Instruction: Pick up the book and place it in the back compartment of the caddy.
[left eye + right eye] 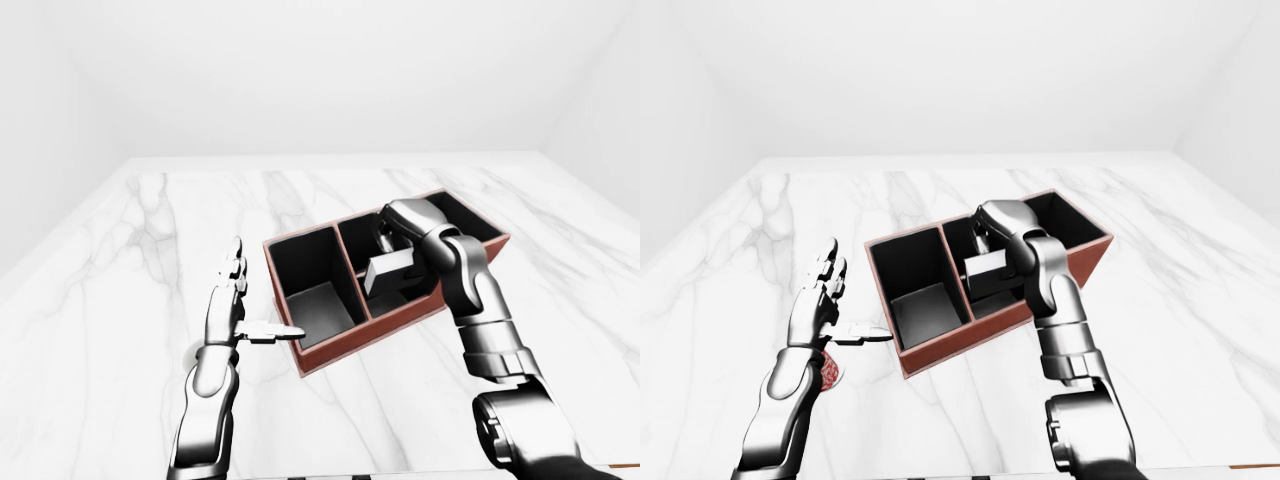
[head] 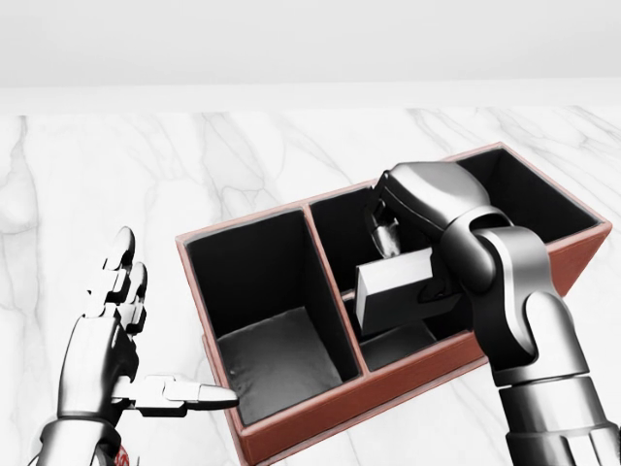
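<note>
- Nearest you, at the lower left of the head view, your left hand (image 2: 107, 345) stands with its fingers close together and holding nothing; the thumb points toward the caddy's (image 2: 320, 413) near corner and I cannot tell whether it touches.
- Leave that hand where it is or ease it away from the wall, so it does not nudge the caddy while you place.
- The caddy sits on the marble table (image 2: 116, 184), turned at an angle, with a divider (image 2: 335, 291) splitting it into a left section that shows nothing inside and a longer right section.
- Your right hand (image 2: 412, 252) reaches into the right section from above, fingers closed on the book (image 2: 396, 288); how the fingertips sit behind it is hidden.
- The book hangs tilted, just beside the divider, its lower edge below the rim; whether it rests on the floor of the section is not clear.
- Judging by the task, steer it toward the part of the caddy at the top of the view, and confirm which compartment counts as the back one first.
- Lower it square to the walls, then let your fingers open only once it is seated, and lift straight up.
</note>
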Controlling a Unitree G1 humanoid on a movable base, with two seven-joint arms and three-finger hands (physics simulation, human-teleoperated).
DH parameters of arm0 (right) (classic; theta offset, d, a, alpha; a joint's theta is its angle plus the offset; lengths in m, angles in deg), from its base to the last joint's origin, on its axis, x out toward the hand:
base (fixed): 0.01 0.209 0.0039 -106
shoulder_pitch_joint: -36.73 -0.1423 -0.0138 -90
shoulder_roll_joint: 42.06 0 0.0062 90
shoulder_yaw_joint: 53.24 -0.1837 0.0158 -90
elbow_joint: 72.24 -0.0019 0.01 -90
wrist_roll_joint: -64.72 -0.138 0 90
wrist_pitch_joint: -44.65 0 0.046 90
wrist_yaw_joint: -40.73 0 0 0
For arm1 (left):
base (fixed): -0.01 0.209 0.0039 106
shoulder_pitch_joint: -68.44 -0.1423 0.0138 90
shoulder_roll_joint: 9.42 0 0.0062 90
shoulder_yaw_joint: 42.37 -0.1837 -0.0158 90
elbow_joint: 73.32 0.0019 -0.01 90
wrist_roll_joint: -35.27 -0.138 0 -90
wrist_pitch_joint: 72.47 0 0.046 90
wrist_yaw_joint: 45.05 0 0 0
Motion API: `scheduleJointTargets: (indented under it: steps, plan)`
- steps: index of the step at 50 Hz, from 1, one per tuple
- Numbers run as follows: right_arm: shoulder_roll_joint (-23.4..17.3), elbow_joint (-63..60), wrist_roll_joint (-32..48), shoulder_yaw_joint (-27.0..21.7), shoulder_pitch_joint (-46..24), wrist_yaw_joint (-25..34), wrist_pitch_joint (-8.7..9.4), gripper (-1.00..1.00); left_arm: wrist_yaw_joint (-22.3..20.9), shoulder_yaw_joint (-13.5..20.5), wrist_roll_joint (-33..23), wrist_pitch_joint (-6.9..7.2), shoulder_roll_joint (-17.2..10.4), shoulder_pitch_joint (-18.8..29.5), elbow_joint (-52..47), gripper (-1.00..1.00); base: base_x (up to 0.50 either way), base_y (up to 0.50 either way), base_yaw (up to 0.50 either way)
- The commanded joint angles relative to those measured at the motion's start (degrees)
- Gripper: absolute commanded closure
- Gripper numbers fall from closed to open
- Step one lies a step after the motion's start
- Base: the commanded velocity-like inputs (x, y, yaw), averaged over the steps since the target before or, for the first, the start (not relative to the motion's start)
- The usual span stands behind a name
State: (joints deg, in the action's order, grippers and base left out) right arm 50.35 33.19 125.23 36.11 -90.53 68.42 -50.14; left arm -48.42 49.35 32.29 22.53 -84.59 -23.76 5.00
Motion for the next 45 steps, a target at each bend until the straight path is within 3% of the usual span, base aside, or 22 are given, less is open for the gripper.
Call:
scheduleJointTargets:
  steps: [1,45]
  plan:
    - [-0.12,3.2,-0.04,-0.3,-1.01,-3.15,-0.22,1.0,0.02,-0.09,-0.11,0.0,0.03,-0.15,-0.3,-1.0,0.0,0.0,0.0]
    - [-0.48,11.53,0.26,0.3,-3.28,-8.1,-0.22,1.0,0.08,-0.63,-0.44,0.0,0.19,-0.41,0.24,-1.0,0.0,0.0,0.0]
